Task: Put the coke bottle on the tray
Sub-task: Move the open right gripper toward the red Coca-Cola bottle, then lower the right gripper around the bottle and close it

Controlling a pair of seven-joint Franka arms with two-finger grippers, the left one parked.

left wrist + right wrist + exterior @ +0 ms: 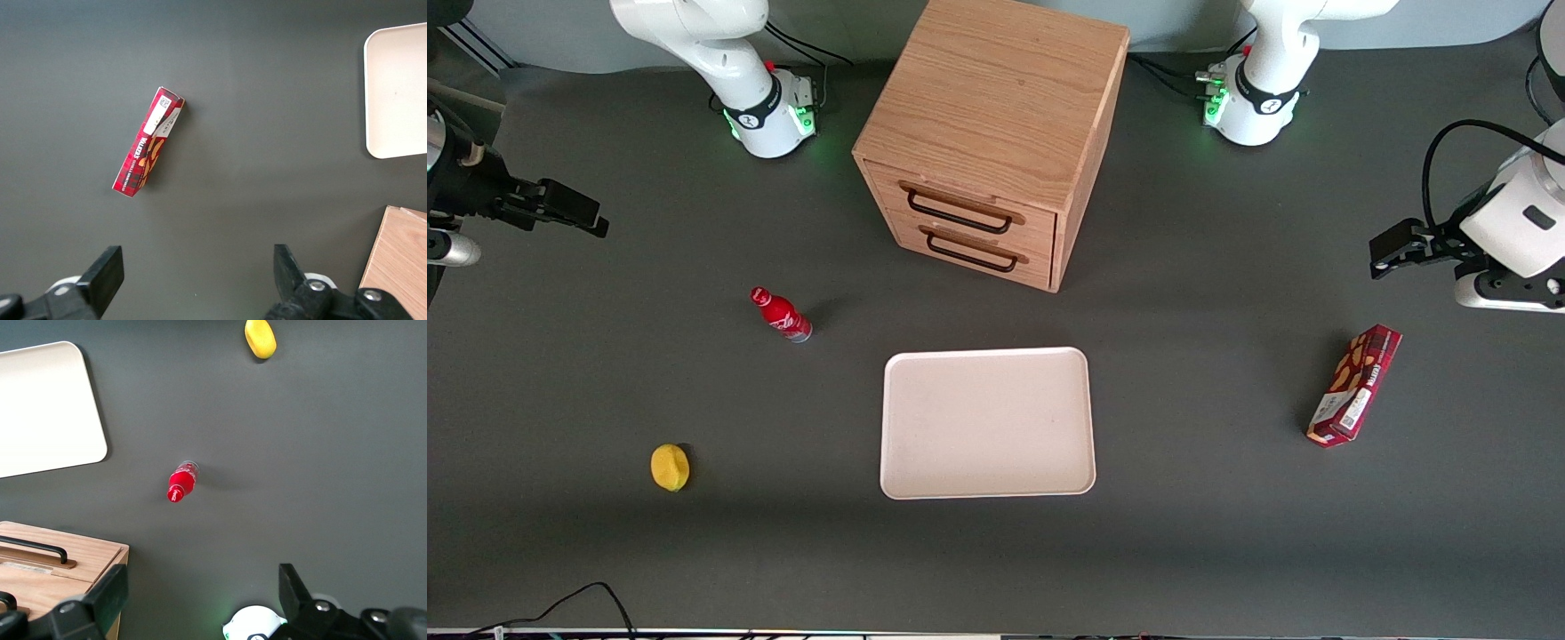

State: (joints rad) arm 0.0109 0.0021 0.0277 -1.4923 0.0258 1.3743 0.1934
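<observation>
The coke bottle (781,315) is a small red bottle with a red cap. It lies on its side on the dark table, between the tray and the working arm's end. It also shows in the right wrist view (181,482). The cream-pink tray (987,422) lies flat and bare in the middle of the table, nearer to the front camera than the cabinet; it also shows in the right wrist view (47,407). My right gripper (587,218) hangs above the table at the working arm's end, well apart from the bottle. It is open and holds nothing (200,590).
A wooden cabinet (987,133) with two shut drawers stands farther from the front camera than the tray. A yellow lemon (670,468) lies nearer the front camera than the bottle. A dark red snack box (1354,385) lies toward the parked arm's end.
</observation>
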